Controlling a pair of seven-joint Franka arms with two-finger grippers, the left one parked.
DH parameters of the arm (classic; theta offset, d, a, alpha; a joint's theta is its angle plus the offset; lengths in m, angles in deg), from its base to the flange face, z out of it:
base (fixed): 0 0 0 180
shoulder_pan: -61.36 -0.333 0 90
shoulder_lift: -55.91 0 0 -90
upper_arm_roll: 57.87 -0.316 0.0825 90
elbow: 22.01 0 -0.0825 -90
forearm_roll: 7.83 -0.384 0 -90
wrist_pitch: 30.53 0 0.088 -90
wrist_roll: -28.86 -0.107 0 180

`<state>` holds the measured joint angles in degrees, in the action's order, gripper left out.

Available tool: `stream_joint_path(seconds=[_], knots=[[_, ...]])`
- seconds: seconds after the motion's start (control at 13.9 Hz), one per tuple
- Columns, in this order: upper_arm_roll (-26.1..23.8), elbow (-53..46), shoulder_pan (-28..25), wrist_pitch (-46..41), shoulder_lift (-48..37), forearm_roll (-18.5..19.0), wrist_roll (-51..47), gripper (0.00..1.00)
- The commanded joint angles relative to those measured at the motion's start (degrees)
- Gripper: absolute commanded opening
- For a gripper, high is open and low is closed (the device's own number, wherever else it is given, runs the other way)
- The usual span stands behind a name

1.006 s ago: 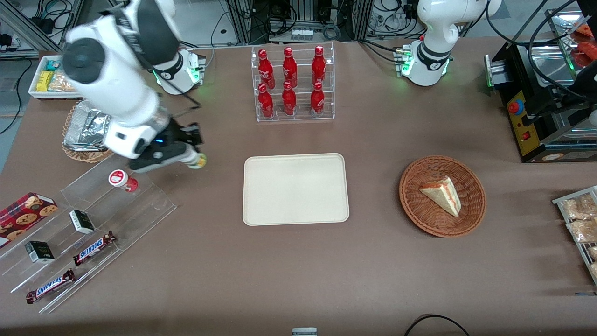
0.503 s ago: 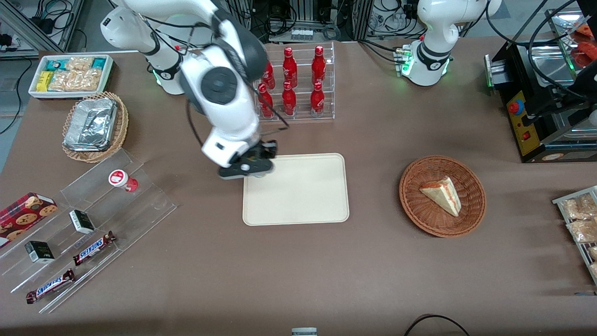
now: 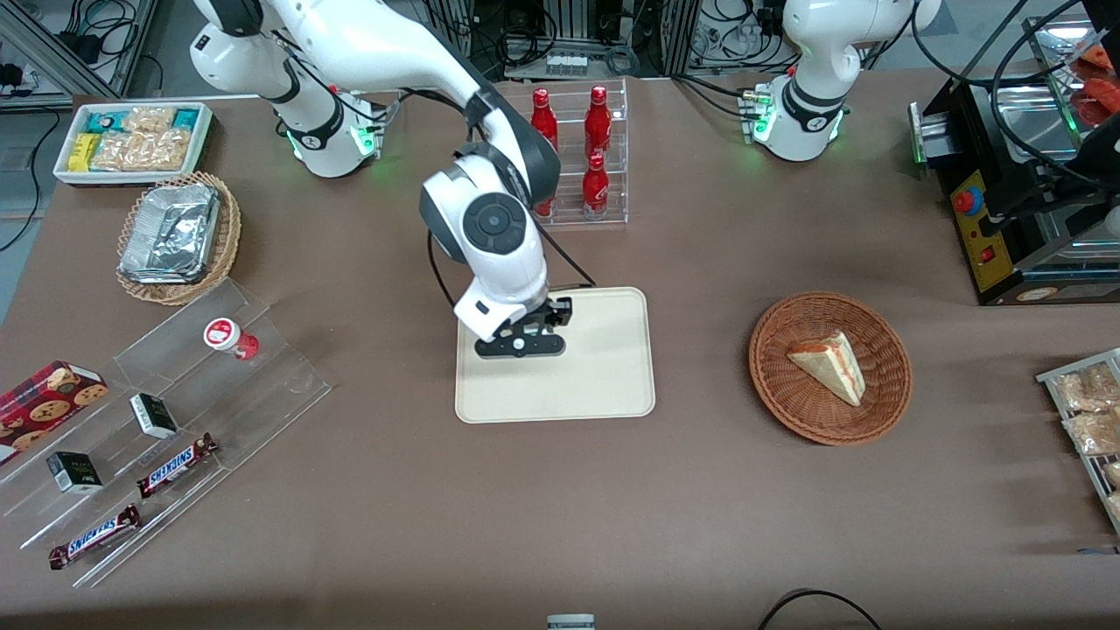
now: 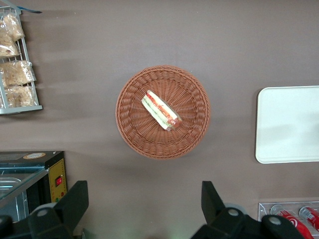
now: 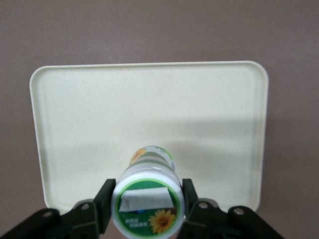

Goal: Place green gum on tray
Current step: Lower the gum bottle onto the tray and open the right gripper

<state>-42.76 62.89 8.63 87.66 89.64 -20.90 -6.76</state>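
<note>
Small cylindrical green gum bottle (image 5: 147, 201), white-and-green lid with sunflower label, clamped between the black two-finger gripper (image 5: 147, 205) pads; held over the cream-beige rectangular tray (image 5: 79, 114), apparently clear of its surface; gripper (image 3: 520, 344) above tray (image 3: 604, 385) end nearest the working arm.

Pincer (image 5: 147, 209) above tray (image 3: 604, 385), green gum (image 5: 148, 195) between fingers. Tray mid-table (image 3: 437, 525), nearer front camera than bottle rack (image 3: 586, 175); sandwich basket (image 3: 779, 385) toward parked arm's end.
</note>
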Motion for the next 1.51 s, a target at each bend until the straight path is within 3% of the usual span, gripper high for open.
stream_joint_path(seconds=[0.0, 1.01, 1.15, 1.22, 1.29, 1.37, 1.44], knots=[[0.7, -1.5, -1.0, 2.2, 3.1, -4.1, -0.5, 0.00], [0.6, 7.8, -5.6, 13.7, 5.1, -4.1, -3.2, 0.00], [0.6, 7.9, -5.5, 13.6, 5.1, -4.1, -3.2, 0.29], [0.6, 7.8, -5.5, 13.6, 5.1, -4.1, -3.2, 0.38], [0.6, 7.8, -5.5, 13.6, 5.1, -4.1, -3.1, 0.56], [0.6, 7.8, -5.4, 13.4, 5.1, -4.1, -3.1, 0.97], [0.6, 7.8, -5.0, 13.1, 4.9, -4.1, -2.9, 1.00]])
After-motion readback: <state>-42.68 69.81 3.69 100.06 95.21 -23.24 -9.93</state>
